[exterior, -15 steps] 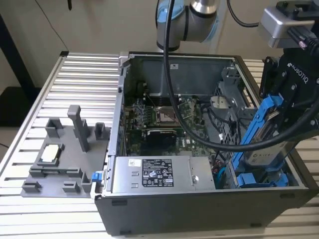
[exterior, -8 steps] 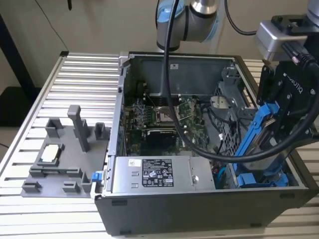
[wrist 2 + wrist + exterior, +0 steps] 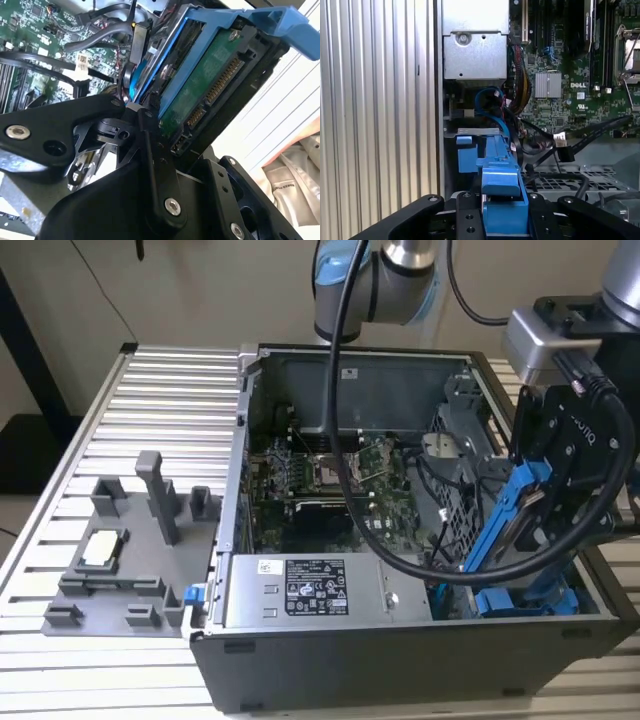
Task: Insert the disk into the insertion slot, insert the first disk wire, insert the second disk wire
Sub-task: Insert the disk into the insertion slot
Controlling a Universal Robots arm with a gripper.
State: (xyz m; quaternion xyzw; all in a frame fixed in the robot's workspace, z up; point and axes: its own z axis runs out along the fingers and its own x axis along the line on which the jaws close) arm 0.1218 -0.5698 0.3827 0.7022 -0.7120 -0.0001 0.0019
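Note:
My gripper (image 3: 548, 502) is shut on the disk (image 3: 505, 518), a drive in a bright blue carrier frame. It holds the disk steeply tilted over the exterior view's right end of the open computer case. In the second wrist view the disk (image 3: 210, 85) shows its green board and connectors between the black fingers (image 3: 150, 150). In the first wrist view the blue carrier (image 3: 501, 182) points from the gripper (image 3: 502, 216) toward the insertion slot (image 3: 470, 137) beside the perforated grey drive cage (image 3: 452, 508). Loose black wires with connectors (image 3: 564, 152) lie next to the cage.
A silver box with a sticker (image 3: 305, 590) lines the case's near wall, and the motherboard (image 3: 320, 480) lies behind it. More blue carrier parts (image 3: 530, 600) sit low in the bay. A grey fixture plate (image 3: 120, 560) holding a chip rests on the slatted table (image 3: 170, 390).

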